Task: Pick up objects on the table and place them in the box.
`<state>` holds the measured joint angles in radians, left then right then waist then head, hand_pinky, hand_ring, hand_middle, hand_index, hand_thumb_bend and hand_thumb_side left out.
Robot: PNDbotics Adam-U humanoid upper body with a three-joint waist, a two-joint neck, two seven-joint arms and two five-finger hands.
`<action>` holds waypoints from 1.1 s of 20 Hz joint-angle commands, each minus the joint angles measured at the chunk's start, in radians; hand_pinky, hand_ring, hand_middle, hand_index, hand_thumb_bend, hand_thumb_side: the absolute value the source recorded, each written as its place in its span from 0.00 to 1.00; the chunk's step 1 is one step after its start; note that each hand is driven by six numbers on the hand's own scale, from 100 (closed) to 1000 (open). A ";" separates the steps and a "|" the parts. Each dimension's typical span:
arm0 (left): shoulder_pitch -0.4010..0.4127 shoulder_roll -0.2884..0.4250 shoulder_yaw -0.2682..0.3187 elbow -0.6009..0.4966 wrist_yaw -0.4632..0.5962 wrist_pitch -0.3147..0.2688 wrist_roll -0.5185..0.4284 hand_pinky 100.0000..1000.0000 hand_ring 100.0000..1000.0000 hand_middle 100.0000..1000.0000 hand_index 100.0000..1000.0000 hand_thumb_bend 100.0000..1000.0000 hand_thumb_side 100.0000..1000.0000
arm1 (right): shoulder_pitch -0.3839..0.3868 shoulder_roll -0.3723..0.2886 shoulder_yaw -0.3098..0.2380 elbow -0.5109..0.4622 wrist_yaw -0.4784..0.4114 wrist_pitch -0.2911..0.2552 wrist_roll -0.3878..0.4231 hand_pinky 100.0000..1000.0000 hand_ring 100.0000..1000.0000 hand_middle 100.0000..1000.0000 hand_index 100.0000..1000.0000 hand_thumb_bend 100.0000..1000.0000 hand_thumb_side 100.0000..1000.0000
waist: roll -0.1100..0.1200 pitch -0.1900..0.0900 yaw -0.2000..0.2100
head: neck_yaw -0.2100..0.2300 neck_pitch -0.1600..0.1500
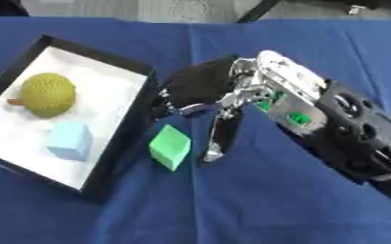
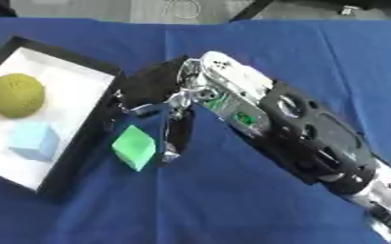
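Green cube (image 1: 169, 147) on the blue bench (image 1: 257, 200), just beside the box (image 1: 124, 128) wall. Likely light, stiff, smooth-faced; best pinched across opposite flat faces. Right hand (image 1: 220, 107) above it, fingers spread, grasping nothing.

Matt blue cloth (image 1: 257, 209) covers the table; the hand (image 1: 232, 95) shows glossy metal; the yellow-green ball (image 1: 47, 94) looks rough.
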<state>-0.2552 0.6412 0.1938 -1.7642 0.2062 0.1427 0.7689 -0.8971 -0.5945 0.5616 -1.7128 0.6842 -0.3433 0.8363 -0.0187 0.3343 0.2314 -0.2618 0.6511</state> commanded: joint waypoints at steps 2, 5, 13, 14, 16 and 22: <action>-0.010 0.020 0.004 -0.010 0.003 -0.001 -0.002 0.68 0.78 0.83 0.83 0.44 0.56 | -0.014 -0.008 -0.009 0.000 0.011 -0.069 0.071 0.89 0.85 0.78 0.85 0.50 0.22 | 0.011 -0.001 0.004 | -0.003 -0.014; -0.013 0.020 0.003 -0.011 0.003 -0.001 -0.003 0.68 0.78 0.83 0.83 0.44 0.56 | -0.016 -0.002 -0.014 0.003 0.016 -0.063 0.071 0.89 0.85 0.78 0.85 0.49 0.22 | 0.011 0.000 0.004 | -0.004 -0.012; -0.017 0.020 0.002 -0.013 0.001 -0.001 -0.005 0.68 0.78 0.83 0.83 0.44 0.57 | -0.014 0.015 -0.013 0.020 0.032 -0.044 0.055 0.88 0.85 0.77 0.84 0.48 0.21 | 0.011 -0.001 0.009 | -0.003 -0.005; -0.017 0.020 0.002 -0.013 0.001 -0.001 -0.005 0.68 0.78 0.83 0.83 0.44 0.57 | -0.013 0.017 -0.012 0.022 0.033 -0.044 0.053 0.88 0.84 0.77 0.84 0.48 0.21 | 0.011 -0.001 0.009 | -0.003 -0.005; -0.018 0.020 0.002 -0.013 0.001 -0.001 -0.004 0.68 0.78 0.83 0.83 0.44 0.56 | -0.014 0.020 -0.011 0.027 0.035 -0.043 0.049 0.88 0.84 0.77 0.83 0.47 0.20 | 0.010 0.000 0.011 | -0.003 -0.005; -0.019 0.017 0.003 -0.012 0.002 -0.001 -0.003 0.68 0.78 0.83 0.83 0.44 0.57 | -0.013 0.038 0.000 0.051 0.056 -0.042 0.039 0.88 0.84 0.76 0.83 0.47 0.20 | 0.008 0.005 0.016 | -0.005 -0.010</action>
<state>-0.2647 0.6357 0.1880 -1.7643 0.2062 0.1420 0.7667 -0.8969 -0.5521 0.5675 -1.6603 0.7314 -0.3420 0.8376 -0.0187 0.3421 0.2462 -0.2646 0.6480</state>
